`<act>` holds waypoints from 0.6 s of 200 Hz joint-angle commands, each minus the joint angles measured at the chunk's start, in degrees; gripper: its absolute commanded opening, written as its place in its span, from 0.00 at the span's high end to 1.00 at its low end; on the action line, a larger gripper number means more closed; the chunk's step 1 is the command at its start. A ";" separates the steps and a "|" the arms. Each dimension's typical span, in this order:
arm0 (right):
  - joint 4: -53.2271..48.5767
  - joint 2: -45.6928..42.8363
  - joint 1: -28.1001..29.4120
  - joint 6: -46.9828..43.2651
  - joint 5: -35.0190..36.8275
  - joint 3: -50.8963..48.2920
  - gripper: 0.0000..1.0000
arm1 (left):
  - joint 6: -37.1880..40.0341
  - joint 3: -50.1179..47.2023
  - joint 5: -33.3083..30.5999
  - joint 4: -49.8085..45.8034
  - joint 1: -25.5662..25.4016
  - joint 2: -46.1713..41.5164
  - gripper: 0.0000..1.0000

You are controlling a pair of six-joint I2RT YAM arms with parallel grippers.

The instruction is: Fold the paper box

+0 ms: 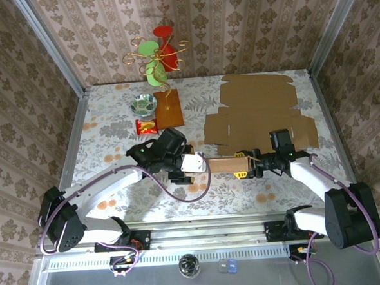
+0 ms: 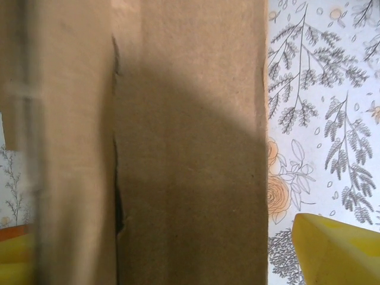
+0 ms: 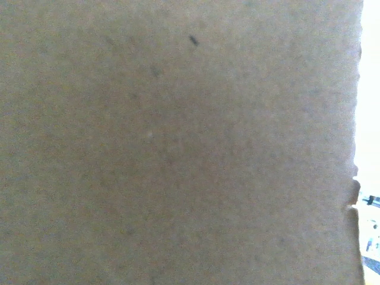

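Note:
The brown paper box (image 1: 225,164), partly folded, lies on the flowered tablecloth between my two grippers. My left gripper (image 1: 192,163) stands at its left end. In the left wrist view the box's cardboard (image 2: 190,148) lies between the wide-set jaws, and the right yellow finger (image 2: 332,249) stands off its edge with tablecloth showing in the gap, so this gripper is open. My right gripper (image 1: 241,164) straddles the box's right end, its near yellow fingertip (image 1: 241,174) against the box wall. In the right wrist view, cardboard (image 3: 178,142) sits close against the camera and hides the fingers.
Flat cardboard sheets (image 1: 259,109) lie at the back right, just behind the box. A green bowl (image 1: 143,104), a red snack packet (image 1: 147,125) and a wooden-based cup stand (image 1: 168,108) sit at the back centre-left. Patterned walls close in three sides.

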 commanded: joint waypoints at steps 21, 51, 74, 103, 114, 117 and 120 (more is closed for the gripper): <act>-6.43 4.40 -1.25 0.48 6.38 -3.63 0.46 | 1.24 2.00 0.80 0.22 -0.26 3.51 0.31; -5.49 6.74 -3.09 -1.65 6.17 -2.66 0.40 | 0.80 3.63 2.32 -1.50 0.21 5.85 0.39; -9.39 6.61 -5.41 -6.35 6.69 0.50 0.33 | -0.49 4.92 3.58 -2.71 0.98 6.99 0.43; -17.57 4.67 -8.97 -12.42 9.10 5.04 0.27 | -2.48 6.81 4.62 -5.00 1.79 8.39 0.46; -22.66 2.61 -10.33 -15.12 11.92 7.56 0.26 | -3.61 7.55 4.77 -5.98 2.30 8.76 0.47; -23.71 2.01 -10.60 -15.78 12.84 8.24 0.26 | -4.14 7.83 4.84 -6.21 2.52 8.72 0.48; -24.93 1.32 -11.11 -16.28 13.61 8.82 0.25 | -4.60 8.00 4.95 -6.49 2.65 8.86 0.48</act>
